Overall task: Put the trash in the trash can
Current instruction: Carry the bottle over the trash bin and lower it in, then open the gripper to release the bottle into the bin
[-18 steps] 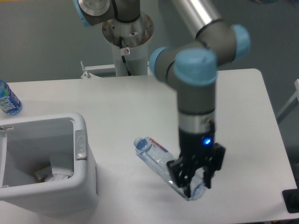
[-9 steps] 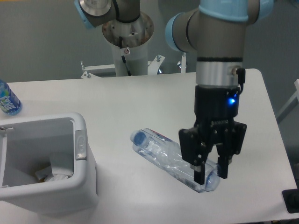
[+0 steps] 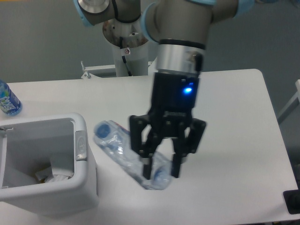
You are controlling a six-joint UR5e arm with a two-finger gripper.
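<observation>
While the tabletop [image 3: 234,117] carried everything, the largest thing on it was the bin [image 3: 44,187], set at the near left corner with its grey latch [image 3: 81,145] turned toward the arm. White paper [image 3: 54,176] was seen already lying inside it. Next in size, the arm was angled down over the middle of the tabletop, and its gripper [image 3: 162,170] was closed on the bottle [image 3: 126,154], gripped near its base with the capped end tilted up and toward the bin's rim. The bottle was judged to be lifted off the surface, though this could not be told for certain. A blue-labelled bottle [image 3: 8,101] was standing at the far left edge, untouched. The carrying step was judged to be in hand; the next move would call for travel left until the bottle is above the opening before the fingers [image 3: 148,169] are released.
</observation>
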